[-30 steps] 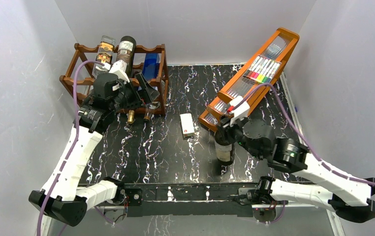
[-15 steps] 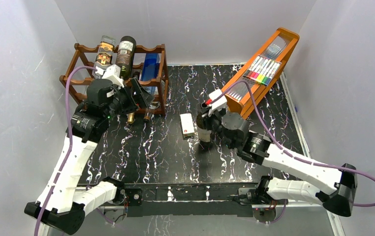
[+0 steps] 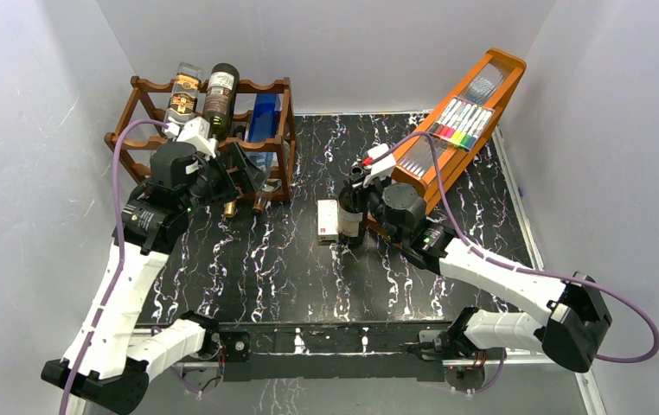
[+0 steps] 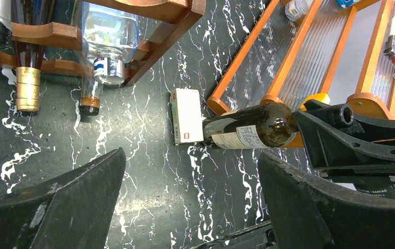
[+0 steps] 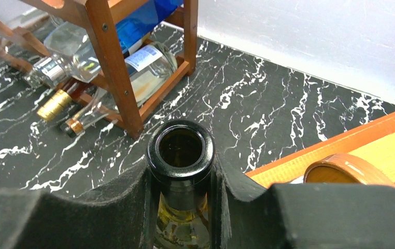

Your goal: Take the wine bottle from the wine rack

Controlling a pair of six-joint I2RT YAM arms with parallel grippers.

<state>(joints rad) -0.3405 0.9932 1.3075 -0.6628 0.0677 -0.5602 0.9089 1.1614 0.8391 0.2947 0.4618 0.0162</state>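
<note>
Top external view: at the far left of the black, white-veined counter (image 3: 257, 277) the wine rack (image 3: 267, 86) is seen against the back wall, loaded with lying bottles. Among them, a clear bottle (image 3: 183, 91) and a dark bottle (image 3: 220, 95) are laid on the top tier and a blue bottle (image 3: 265, 117) on the right side. In the left wrist view, a gold-foiled neck (image 4: 28, 88) is seen protruding from a lower tier. The left fingers (image 4: 60, 207) are held just in front of the rack, spread wide and holding nothing. Further right, a small white box (image 3: 329, 218) is laid flat on the counter. Just beside it the wine bottle (image 3: 349, 223) is found, off the rack, well apart from it and roughly upright. Whether its base is resting on the counter cannot be told. Its neck is clamped between the right fingers (image 5: 107, 212), which are closed narrowly just under the open mouth, as shown in the right wrist view. At the right, a slanted orange tray stand (image 3: 506, 60) is propped toward the back corner, with a row of coloured markers (image 3: 460, 125) held in it.
</note>
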